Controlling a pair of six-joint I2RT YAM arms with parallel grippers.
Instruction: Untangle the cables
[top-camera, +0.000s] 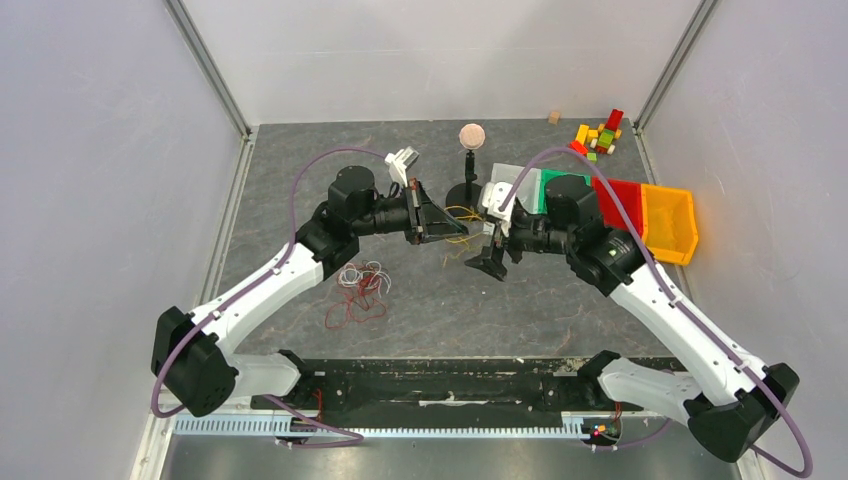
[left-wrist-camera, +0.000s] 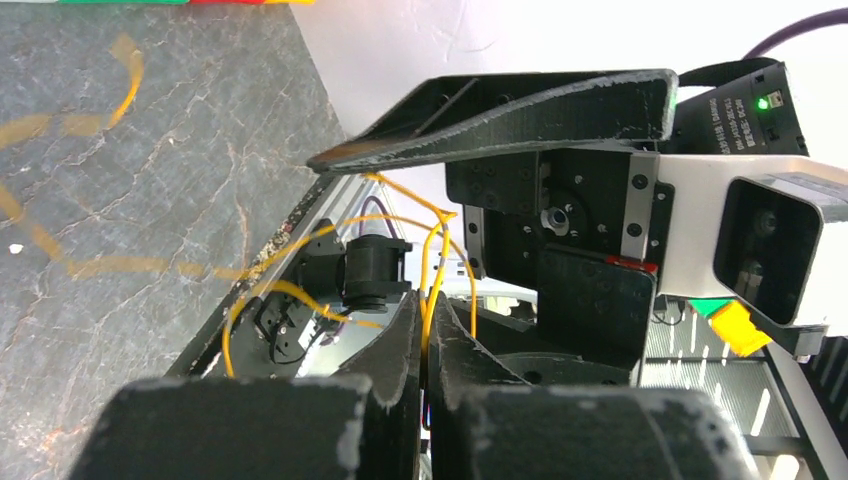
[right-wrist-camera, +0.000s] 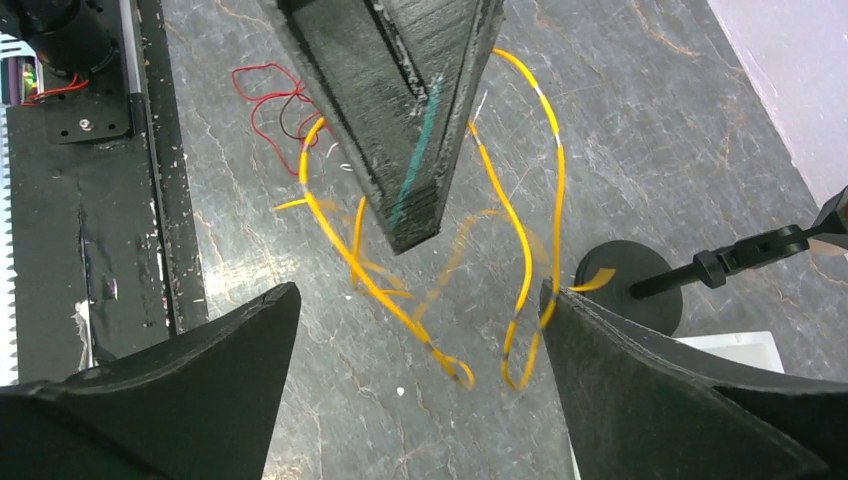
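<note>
**Left gripper pinches the yellow cable; right gripper stands spread in front of it**

The left gripper (top-camera: 455, 230) has its fingers pressed together on a strand of the yellow cable (right-wrist-camera: 525, 250). In the left wrist view the strand rises from the thin seam between the two pads. From that pinch the cable hangs in several loose loops below and ahead of the fingertips, above the grey worktop (top-camera: 450, 310).

The right gripper (right-wrist-camera: 420, 300) faces the left one tip to tip, its jaws spread wide and holding nothing. The hanging yellow loops lie in the gap between its two fingers. One loop runs just beside the tip of one finger, and whether it touches cannot be told. The closed left gripper points into that same gap from the far side.

The tangle of red and white cables (top-camera: 362, 290) lies on the worktop behind the left gripper. It sits beside that arm's forearm, well apart from both sets of fingers.

A black stand (top-camera: 468, 165) with a round head is just beyond the two grippers. A red bin (top-camera: 618, 200) and a yellow bin (top-camera: 670, 222) sit behind the right gripper.
</note>
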